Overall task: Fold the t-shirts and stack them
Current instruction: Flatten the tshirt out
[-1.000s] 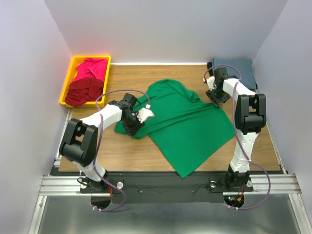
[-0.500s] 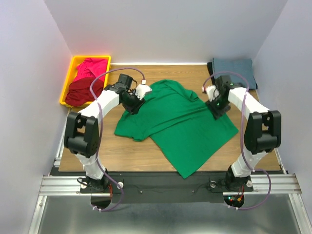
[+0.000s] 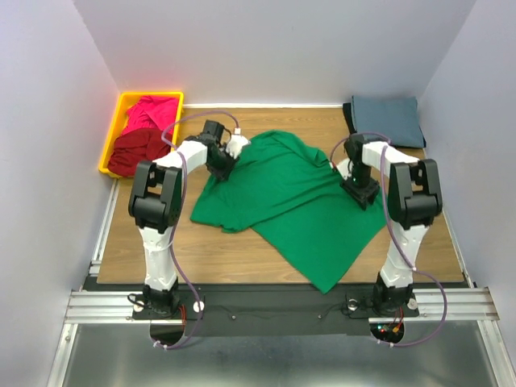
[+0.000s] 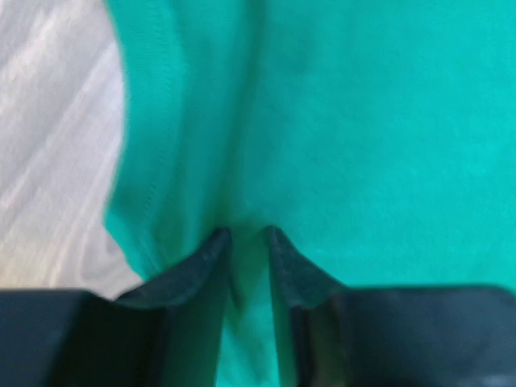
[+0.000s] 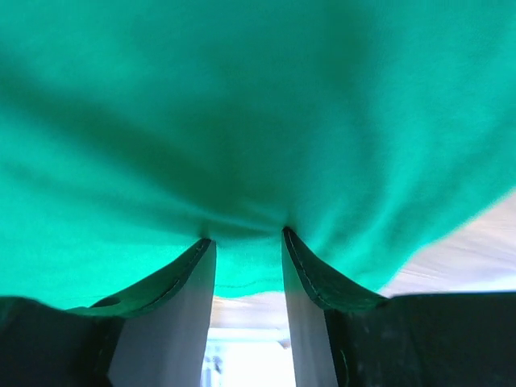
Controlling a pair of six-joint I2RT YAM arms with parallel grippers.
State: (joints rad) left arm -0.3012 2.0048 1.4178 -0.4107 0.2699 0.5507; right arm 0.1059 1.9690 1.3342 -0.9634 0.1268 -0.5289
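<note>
The bright green t-shirt [image 3: 290, 205] lies spread and wrinkled across the middle of the table. My left gripper [image 3: 228, 157] is at its far left edge, shut on a fold of green cloth [image 4: 242, 161] that runs between its fingers [image 4: 248, 234]. My right gripper [image 3: 359, 187] is at the shirt's right edge, and its fingers stand apart over the green cloth. The magenta pink shirt [image 3: 153, 111] and the dark red shirt [image 3: 139, 151] lie bunched in the bin. The slate blue-grey shirt [image 3: 389, 119] lies folded at the back right, with a dark edge [image 3: 347, 114] under it.
The yellow plastic bin [image 3: 110, 143] stands at the back left corner. White walls close in the table on three sides. Bare wood [image 3: 218, 250] shows in front of the green shirt and along its left side.
My left gripper moved from the shirt's left side to its far left edge. My right gripper came forward from the back right stack to the shirt's right edge. The shirt shifted slightly right.
</note>
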